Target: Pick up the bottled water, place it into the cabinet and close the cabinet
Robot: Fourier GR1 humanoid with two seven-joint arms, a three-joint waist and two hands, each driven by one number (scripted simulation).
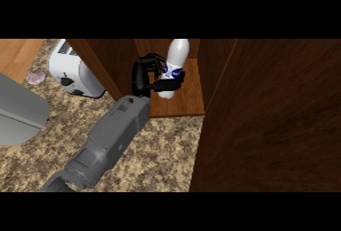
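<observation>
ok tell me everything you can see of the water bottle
The bottled water is a white, plastic-looking bottle with a blue and white label round its middle. It is inside the open cabinet, over the wooden shelf, about upright. The black hand curls round its lower half, hiding part of it. Which hand that is cannot be told.

Left hand [149,74] curled round bottled water [176,58] — inside open cabinet [183,101], toaster [72,68] beside

I see the white bottled water [176,61], blue-labelled, upright at upper centre inside the open wooden cabinet [190,101].
</observation>
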